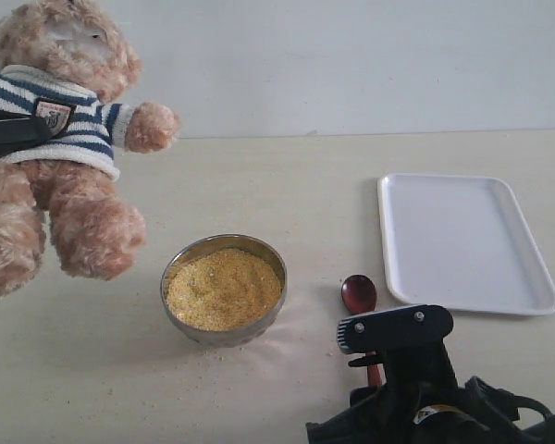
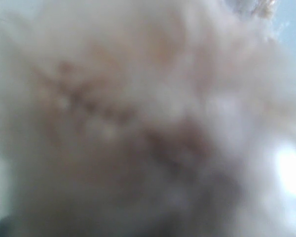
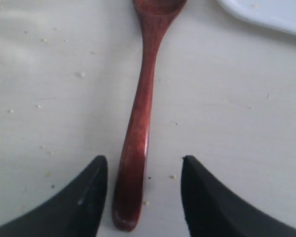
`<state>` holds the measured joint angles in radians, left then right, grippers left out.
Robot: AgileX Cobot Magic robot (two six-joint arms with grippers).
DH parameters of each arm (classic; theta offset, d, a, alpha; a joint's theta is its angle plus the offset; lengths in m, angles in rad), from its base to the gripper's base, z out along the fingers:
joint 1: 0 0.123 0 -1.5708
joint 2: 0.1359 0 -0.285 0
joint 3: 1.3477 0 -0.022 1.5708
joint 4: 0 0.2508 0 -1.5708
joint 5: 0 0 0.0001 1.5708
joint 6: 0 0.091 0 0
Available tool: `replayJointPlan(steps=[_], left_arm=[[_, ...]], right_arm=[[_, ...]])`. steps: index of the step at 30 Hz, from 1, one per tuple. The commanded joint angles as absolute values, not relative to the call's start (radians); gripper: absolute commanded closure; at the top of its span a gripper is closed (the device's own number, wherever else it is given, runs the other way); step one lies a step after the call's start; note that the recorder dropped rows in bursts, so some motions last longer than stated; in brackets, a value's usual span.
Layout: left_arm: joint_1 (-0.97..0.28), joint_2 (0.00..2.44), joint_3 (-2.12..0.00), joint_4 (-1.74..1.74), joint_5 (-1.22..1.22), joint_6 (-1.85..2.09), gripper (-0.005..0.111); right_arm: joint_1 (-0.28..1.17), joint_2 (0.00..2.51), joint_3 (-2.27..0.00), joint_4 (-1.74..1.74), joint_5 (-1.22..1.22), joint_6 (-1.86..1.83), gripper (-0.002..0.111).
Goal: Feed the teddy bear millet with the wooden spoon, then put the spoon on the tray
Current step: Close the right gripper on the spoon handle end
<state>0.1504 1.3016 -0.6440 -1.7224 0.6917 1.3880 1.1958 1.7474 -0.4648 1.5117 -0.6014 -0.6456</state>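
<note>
The teddy bear (image 1: 60, 139) hangs tilted at the far left, and my left gripper (image 1: 7, 134) grips its striped torso from the side. In the left wrist view only blurred fur (image 2: 138, 113) shows. The wooden spoon (image 1: 358, 294) lies flat on the table between the bowl and the tray (image 1: 462, 240). My right gripper (image 3: 144, 160) stands open low over the table, one finger on each side of the end of the spoon's handle (image 3: 138, 128), which lies closer to one finger. Millet (image 1: 224, 289) fills the metal bowl (image 1: 224, 336).
Loose millet grains (image 3: 81, 74) are scattered on the beige table around the spoon. A corner of the tray (image 3: 271, 12) lies just beyond the spoon's bowl. The right arm's black body (image 1: 416, 398) fills the lower right of the exterior view.
</note>
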Motion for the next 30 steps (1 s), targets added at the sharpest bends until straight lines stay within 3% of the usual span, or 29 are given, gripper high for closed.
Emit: replayJointPlan(steps=[1, 21, 23, 30], left_arm=[[0.153, 1.291, -0.641, -1.744, 0.711, 1.388, 0.102], [0.153, 1.291, -0.641, -1.744, 0.751, 1.388, 0.102], [0.153, 1.291, -0.641, -1.744, 0.751, 1.388, 0.102], [0.153, 1.291, -0.641, -1.744, 0.751, 1.388, 0.102]], right_arm=[[1.195, 1.747, -0.465, 1.510, -0.610, -0.645, 0.045], [1.195, 1.780, -0.465, 1.512, -0.602, -0.597, 0.048], [1.195, 1.780, -0.465, 1.512, -0.605, -0.588, 0.053], [1.195, 1.780, -0.465, 1.512, -0.603, -0.585, 0.090]])
